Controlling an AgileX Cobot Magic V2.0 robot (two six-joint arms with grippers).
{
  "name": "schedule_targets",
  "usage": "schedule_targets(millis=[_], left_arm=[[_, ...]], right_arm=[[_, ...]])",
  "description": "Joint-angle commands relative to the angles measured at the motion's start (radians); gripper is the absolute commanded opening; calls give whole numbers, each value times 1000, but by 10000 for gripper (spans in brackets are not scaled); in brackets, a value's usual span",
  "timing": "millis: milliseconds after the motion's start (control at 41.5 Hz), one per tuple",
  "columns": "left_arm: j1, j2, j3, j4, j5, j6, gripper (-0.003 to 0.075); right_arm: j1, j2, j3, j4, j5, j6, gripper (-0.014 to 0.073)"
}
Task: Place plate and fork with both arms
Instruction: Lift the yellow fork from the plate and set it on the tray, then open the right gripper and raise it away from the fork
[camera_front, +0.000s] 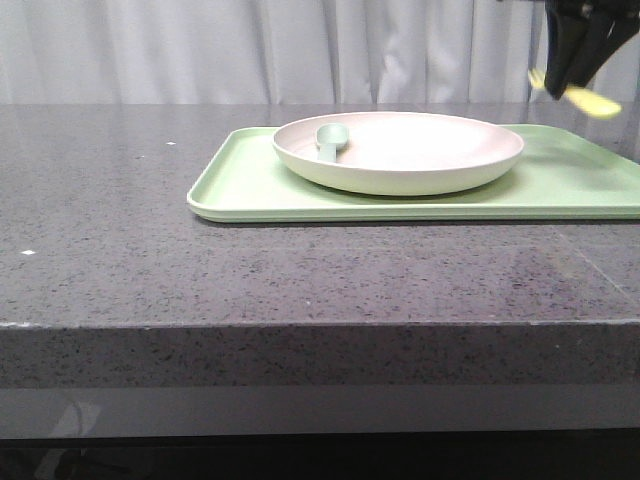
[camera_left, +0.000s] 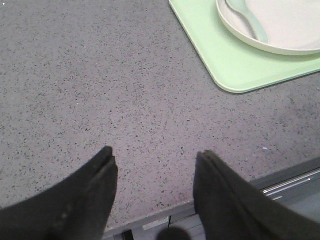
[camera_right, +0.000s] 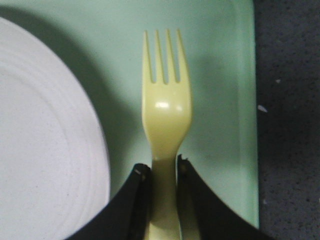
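Broadly, the counter (camera_front: 120, 200) carries a light-green tray (camera_front: 250, 185), and the plate (camera_front: 400, 150) sits on that tray with a grey-green spoon (camera_front: 331, 139) lying inside it. My left claw (camera_left: 155, 165) hangs wide apart above bare counter, gripping nothing. My right claw (camera_right: 162, 172) is clamped on the fork (camera_right: 165, 110), held above the tray just beside the plate's rim.

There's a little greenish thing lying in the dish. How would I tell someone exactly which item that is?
Find the big light-green tray on the grey table. A wide cream plate sits on it, and at the plate's left side lies a spoon. It is grey-green with a rounded bowl, unlike the pale-yellow fork with tines held in the right gripper.
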Motion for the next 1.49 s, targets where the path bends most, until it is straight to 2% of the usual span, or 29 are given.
schedule_targets(millis=[0,337,578,746,1035,1180,1348,1468], left_arm=[[-5,3,-24,1,-66,1,347],[-5,3,-24,1,-66,1,347],[-5,3,-24,1,-66,1,347],[-5,3,-24,1,-66,1,347],[-5,3,-24,1,-67,1,347],[-5,3,-24,1,-67,1,347],[-5,3,-24,1,-67,1,347],[-5,3,-24,1,-67,1,347]], right_arm=[[-10,-28,-23,31,47,-41,91],[-10,56,-23,31,49,-41,98],[-10,70,-23,31,47,-41,241],[-10,46,-26,31,44,-41,250],[-4,-86,-26,31,45,-45,250],[35,-189,-19,31,44,-64,250],[110,-334,71,26,-10,-112,250],[144,-470,198,17,-91,-113,250]])
